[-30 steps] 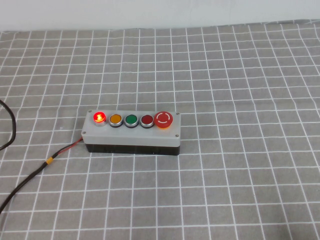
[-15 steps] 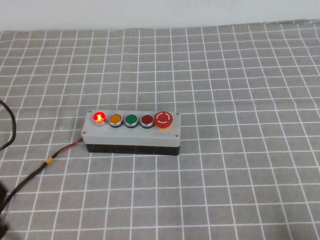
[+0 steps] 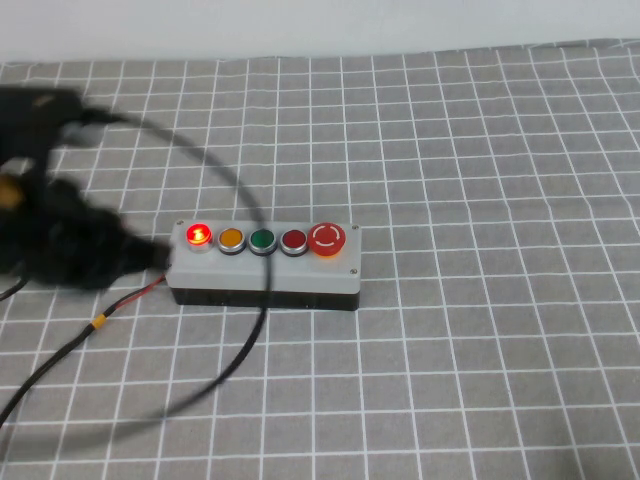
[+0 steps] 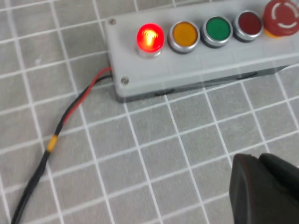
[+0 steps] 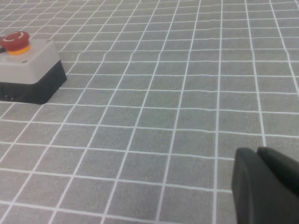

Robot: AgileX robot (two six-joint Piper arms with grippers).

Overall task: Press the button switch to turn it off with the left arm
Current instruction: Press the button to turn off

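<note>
- High view: button switch (image 3: 199, 236), lit, at the left end of the grey box (image 3: 263, 262); left arm (image 3: 60, 235), blurred, just beside that end. Risk: striking the orange button (image 3: 231, 239) alongside.
- Left wrist view: left gripper (image 4: 261, 186), fingers together, near the box front, apart from the switch.
- Right wrist view: right gripper (image 5: 264, 184), fingers together, over the checked cloth (image 5: 154, 84), well clear.
</note>
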